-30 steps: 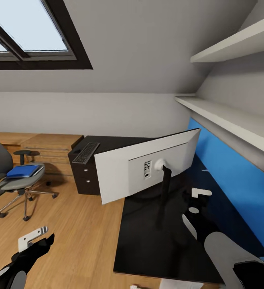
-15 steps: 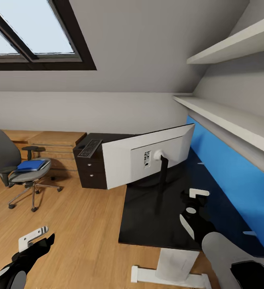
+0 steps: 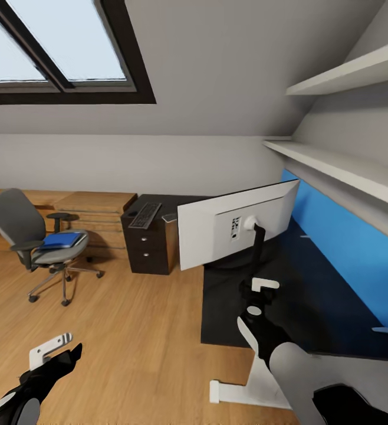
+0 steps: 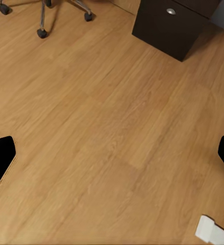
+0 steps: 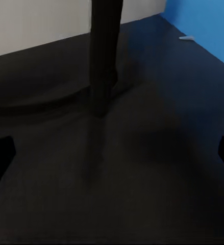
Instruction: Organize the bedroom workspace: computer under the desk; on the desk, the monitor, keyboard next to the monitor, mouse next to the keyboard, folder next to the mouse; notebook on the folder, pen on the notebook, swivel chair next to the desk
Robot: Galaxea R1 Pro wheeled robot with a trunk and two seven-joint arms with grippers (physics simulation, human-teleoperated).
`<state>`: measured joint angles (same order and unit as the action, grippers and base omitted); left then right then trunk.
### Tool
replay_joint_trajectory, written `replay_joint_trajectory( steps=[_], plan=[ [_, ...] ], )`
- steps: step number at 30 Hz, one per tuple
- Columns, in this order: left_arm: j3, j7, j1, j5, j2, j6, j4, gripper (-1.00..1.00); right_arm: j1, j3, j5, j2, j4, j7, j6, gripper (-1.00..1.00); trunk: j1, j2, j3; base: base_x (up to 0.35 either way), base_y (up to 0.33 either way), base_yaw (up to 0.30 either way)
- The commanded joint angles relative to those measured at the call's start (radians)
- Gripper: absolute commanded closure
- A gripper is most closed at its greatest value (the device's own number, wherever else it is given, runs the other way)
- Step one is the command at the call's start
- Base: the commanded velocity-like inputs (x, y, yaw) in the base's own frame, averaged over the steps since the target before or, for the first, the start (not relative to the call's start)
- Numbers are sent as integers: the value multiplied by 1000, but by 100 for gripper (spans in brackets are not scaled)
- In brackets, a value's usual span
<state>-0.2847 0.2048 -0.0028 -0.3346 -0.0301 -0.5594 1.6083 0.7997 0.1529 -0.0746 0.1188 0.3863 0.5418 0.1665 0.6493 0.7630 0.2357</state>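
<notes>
Monitor [image 3: 232,227] standing on desk [image 3: 312,301], pale matte grey-white back facing the camera, thin black neck dropping to a thin, curved black foot; in the right wrist view, neck [image 5: 104,51] rising from a smooth, faintly glossy black top [image 5: 142,178] beside a bright blue wall panel [image 5: 208,25]

Desk running long and black along that blue panel [image 3: 347,248], carried on white legs, ending at a boxy black drawer unit [image 3: 150,251] with small round silver knobs

Keyboard [image 3: 145,215] lying flat on the drawer end of the desk, slim silver frame with black keys, well apart from the monitor's base

Chair [image 3: 38,245] sitting on warm wood-plank floor [image 3: 117,330], well apart from the desk: curved grey back and seat, black armrests, chrome star base on castors

Folder [image 3: 61,239] resting flat on the chair seat, bright blue, rectangular

Low light-wood cabinets [image 3: 97,212] lining the wall behind the chair; dark-framed skylight [image 3: 64,53] set in the sloped ceiling; plain white shelves [image 3: 341,171] above the blue panel

Right gripper [image 3: 259,295] hovering over the desk top just in front of the monitor's neck, fingers spread wide at the edges of its wrist view, holding and touching nothing

Left gripper [image 3: 55,351] hanging low over bare floor, fingers likewise wide apart in its wrist view, empty
</notes>
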Motion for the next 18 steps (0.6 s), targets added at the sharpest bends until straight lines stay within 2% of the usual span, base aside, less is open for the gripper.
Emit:
replay_joint_trajectory(
  steps=[1,4,7,8,10,12,16,18],
  plan=[
    [1,8,0,-10,-1,-4,1,-100,1,9,-8,6,-2,6,5,-100,0,1,1,-84,317,0],
    [1,8,0,-10,-1,-4,1,-100,0,23,-8,26,-4,5,3,-100,0,1,1,-83,317,0],
    [3,8,0,-9,0,-4,1,-100,-1,48,-8,49,-6,6,2,-100,0,1,1,-55,260,0],
    [10,9,0,-9,0,-3,1,-100,-3,68,-7,56,-7,7,1,-100,0,1,1,-28,141,0],
    [21,11,0,-9,1,-3,1,-100,-5,94,-7,56,-8,8,-3,-100,0,1,1,-20,101,0],
    [37,14,0,-8,1,-2,1,-100,-6,135,-8,56,-10,10,-22,-100,0,1,1,-10,52,0],
    [53,19,0,-8,1,-2,1,-100,-8,187,-10,56,-12,26,-60,-100,0,1,1,-5,26,0],
    [56,18,0,-8,1,-1,1,-100,-8,199,-12,56,-10,30,-77,-100,0,1,1,-1,11,0]
  ],
)
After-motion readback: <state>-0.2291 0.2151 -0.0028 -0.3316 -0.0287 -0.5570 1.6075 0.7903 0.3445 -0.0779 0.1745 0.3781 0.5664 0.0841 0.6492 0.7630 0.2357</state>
